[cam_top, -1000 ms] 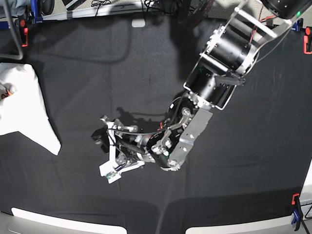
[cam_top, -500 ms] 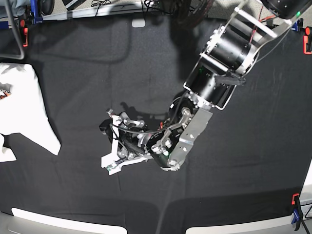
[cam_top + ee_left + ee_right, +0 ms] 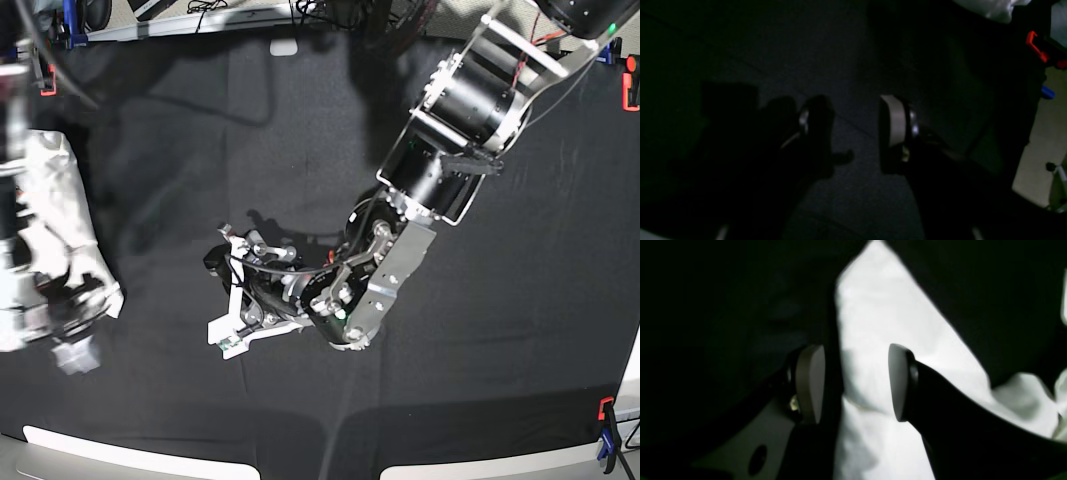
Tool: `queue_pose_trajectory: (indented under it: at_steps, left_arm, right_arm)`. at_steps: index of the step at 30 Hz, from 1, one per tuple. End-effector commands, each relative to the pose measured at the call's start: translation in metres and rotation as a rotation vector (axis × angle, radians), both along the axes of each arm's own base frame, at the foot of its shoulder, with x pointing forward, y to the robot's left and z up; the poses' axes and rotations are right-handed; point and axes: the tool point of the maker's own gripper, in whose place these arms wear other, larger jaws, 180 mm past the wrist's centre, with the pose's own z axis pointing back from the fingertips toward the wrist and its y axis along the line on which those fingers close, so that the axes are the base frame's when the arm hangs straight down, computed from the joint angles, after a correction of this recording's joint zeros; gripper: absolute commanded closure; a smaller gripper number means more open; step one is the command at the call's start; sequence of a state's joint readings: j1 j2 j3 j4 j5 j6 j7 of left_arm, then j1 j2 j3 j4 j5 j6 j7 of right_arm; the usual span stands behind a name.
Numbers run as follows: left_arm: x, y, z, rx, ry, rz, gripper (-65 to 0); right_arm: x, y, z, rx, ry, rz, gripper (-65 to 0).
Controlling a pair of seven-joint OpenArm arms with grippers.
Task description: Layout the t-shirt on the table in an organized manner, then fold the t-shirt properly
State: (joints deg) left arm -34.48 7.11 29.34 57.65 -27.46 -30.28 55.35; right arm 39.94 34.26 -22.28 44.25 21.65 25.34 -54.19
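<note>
The white t-shirt [image 3: 62,185] lies bunched at the table's [image 3: 180,400] left edge. My right arm, motion-blurred, reaches down over it, and the right gripper [image 3: 70,335] hangs at the shirt's lower corner. In the right wrist view the right gripper [image 3: 855,383] stands open, with white t-shirt [image 3: 887,316] cloth lying behind the gap between its fingers. My left gripper [image 3: 224,300] is open at the table's middle, holding nothing. The left wrist view shows the left gripper [image 3: 855,133] over bare black cloth, with a scrap of t-shirt [image 3: 990,8] at the top right.
Orange clamps [image 3: 630,85] [image 3: 46,72] grip the table's far corners and a blue clamp [image 3: 606,445] sits at the near right. A white tag [image 3: 285,47] lies at the far edge. The left arm's big body [image 3: 450,130] spans the right half.
The right arm has swung into the base view over the shirt's lower corner. The left gripper shifted slightly, then stayed put.
</note>
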Motion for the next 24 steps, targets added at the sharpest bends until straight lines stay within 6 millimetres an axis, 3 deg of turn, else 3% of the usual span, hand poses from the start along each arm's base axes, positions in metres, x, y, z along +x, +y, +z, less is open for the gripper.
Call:
queue_pose_trajectory:
  at_steps: [1,6,10,15,19,24]
  left_arm:
    - [0.007,-0.016,0.028,-0.065,-0.047,-0.015,-23.7]
    - [0.007,-0.016,0.027,-0.065,-0.046,-0.015,-23.7]
    - [0.007,-0.016,0.027,-0.065,-0.044,-0.015,-23.7]
    - [0.007,-0.016,0.027,-0.066,-0.045,-0.015,-23.7]
    - [0.007,-0.016,0.027,-0.068,-0.044,-0.015,-23.7]
    - [0.006,-0.016,0.028,-0.071,-0.041,-0.015,-23.7]
  right_arm:
    - [0.017,-0.009,0.021,-0.037,-0.072,-0.025,-29.5]
    - [0.012,0.019,-0.009,-0.028,-0.050,-0.010,-29.5]
    - [0.001,-0.006,-0.019,-0.183,-0.048,-0.058,-29.5]
    - [-0.023,-0.025,-0.035,-0.254,0.007,-0.060,-29.5]
    - [-0.020,-0.035,-0.028,-0.323,0.002,-0.050,-29.5]
    - [-0.004,-0.030,-0.011,-0.318,-0.045,-0.045,-29.5]
